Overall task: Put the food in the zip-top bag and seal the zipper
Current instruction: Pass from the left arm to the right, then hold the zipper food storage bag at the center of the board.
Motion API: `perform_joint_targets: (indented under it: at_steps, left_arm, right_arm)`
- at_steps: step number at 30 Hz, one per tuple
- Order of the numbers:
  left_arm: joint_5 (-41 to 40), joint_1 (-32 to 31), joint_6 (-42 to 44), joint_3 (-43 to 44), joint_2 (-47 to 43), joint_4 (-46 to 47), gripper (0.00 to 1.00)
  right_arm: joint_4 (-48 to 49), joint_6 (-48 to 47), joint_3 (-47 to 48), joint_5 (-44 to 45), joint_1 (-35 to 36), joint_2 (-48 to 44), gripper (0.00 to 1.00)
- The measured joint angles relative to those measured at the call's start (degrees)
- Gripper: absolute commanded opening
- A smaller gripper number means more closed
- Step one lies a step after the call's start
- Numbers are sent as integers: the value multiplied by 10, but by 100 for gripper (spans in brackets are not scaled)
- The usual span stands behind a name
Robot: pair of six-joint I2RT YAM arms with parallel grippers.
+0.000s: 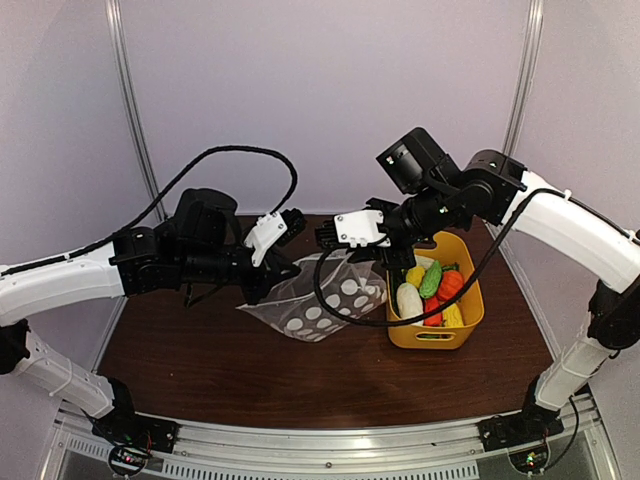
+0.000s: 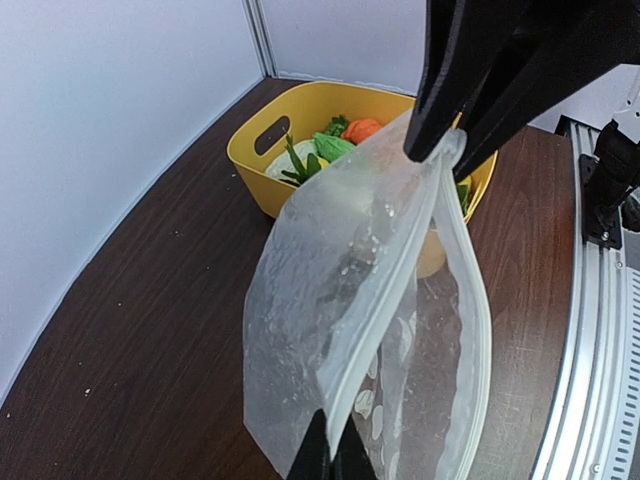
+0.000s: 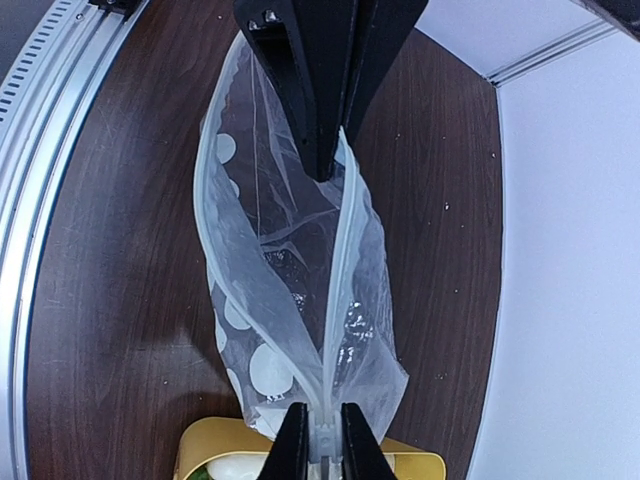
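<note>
The zip-top bag (image 1: 325,305) hangs above the bench (image 1: 200,360), strung between my pincers, left of the yellow basket (image 1: 470,325) that holds the toy vegetables (image 1: 430,285). If I pull too taut, the mouth could flatten shut or the slick film could slip free. My left pincer (image 2: 330,455) is clenched on one lip of the open mouth. My right pincer (image 3: 320,440) pinches one end of the zipper.

Soft, even light comes from above, so the dark table (image 1: 200,360) shows only faint shadows. The zip-top bag (image 3: 290,270) throws small white glints off its wrinkles. Close to my wrist lens, my own fingers (image 3: 292,450) are black, featureless and slightly blurred.
</note>
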Motion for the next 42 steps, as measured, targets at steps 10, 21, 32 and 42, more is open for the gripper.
perform_joint_targets:
  at_steps: [10,21,32,42]
  left_arm:
    - [17,0,14,9,4,2,70]
    - [57,0,62,-120,-105,142,94]
    - [61,0,88,-90,-38,147,67]
    - [57,0,110,-64,-35,118,7]
  right_arm:
    - [-1,11,-3,-7,0,0,0]
    - [-3,55,13,-46,0,1,0]
    - [-3,78,22,-70,0,11,0]
    - [-10,76,23,-72,0,15,0]
